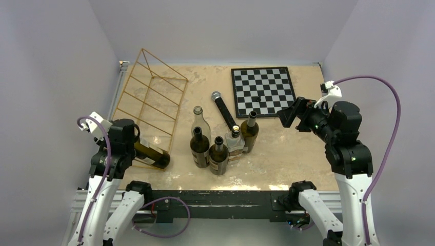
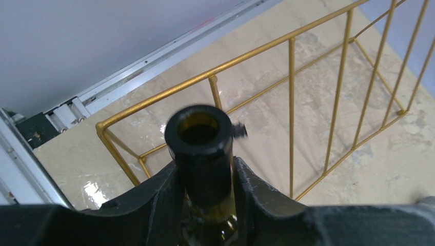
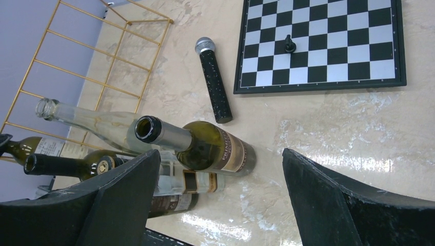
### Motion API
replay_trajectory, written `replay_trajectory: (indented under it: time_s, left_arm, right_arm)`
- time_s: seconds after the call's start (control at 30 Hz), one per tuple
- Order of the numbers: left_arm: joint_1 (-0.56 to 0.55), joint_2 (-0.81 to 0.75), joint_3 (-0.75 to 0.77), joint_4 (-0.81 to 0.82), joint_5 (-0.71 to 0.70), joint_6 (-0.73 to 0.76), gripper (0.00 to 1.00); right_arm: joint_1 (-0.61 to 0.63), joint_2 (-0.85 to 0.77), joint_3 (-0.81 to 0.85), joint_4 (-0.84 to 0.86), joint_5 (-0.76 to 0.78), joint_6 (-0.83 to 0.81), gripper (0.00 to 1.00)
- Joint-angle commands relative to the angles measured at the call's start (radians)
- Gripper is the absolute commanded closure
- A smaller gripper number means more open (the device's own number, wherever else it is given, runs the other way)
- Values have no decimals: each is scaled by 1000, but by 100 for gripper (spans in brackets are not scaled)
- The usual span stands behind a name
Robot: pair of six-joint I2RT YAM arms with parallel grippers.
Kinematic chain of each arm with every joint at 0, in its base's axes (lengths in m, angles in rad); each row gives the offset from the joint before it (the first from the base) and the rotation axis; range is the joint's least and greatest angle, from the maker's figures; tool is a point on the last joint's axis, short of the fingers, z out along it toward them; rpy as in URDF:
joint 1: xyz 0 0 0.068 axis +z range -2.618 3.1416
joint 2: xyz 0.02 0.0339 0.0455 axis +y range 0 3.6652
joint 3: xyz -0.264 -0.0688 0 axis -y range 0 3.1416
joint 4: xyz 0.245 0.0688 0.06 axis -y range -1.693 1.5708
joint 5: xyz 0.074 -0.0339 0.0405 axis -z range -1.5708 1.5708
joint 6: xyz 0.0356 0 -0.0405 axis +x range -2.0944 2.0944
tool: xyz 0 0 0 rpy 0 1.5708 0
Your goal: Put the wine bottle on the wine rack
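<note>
Left wrist view: the wine rack (image 2: 291, 113) has bars wide apart, so the wine bottle (image 2: 200, 154), lying on the rack's near end, could roll off or slip between them. It is uncorked and seems empty. The left gripper (image 2: 205, 166) is opening around its neck; the right gripper (image 3: 219, 152), far from the rack, is spread.

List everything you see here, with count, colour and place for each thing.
wine rack: one, gold wire, table's far left
lying bottle: one, dark green, at the rack's near end
standing bottles: five, two clear, three dark, middle front
microphone: one, black with silver head, behind the bottles
chessboard: one, black and white, far right
chess piece: one, black, on the chessboard
left end effector: opening around the lying bottle's neck
right end effector: open, empty, near the chessboard
</note>
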Motion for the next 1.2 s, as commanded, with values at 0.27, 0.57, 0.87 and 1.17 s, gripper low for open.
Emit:
replay_trajectory:
  time_s: [0.27,0.57,0.87,1.17]
  left_arm:
    - [2,8,-20,-77,-65,-93,48]
    - [2,-15,58,-110,-14,-47,31]
    - [2,-18,175,-11,286,227,14]
    - [2,-10,182,297,1196,518,6]
  right_arm:
    - [-6,-7,6,15,25,16,7]
    - [-7,-24,13,0,31,7,8]
    - [-7,-19,23,-18,21,3,1]
    - [-5,-18,23,-31,-1,5,2]
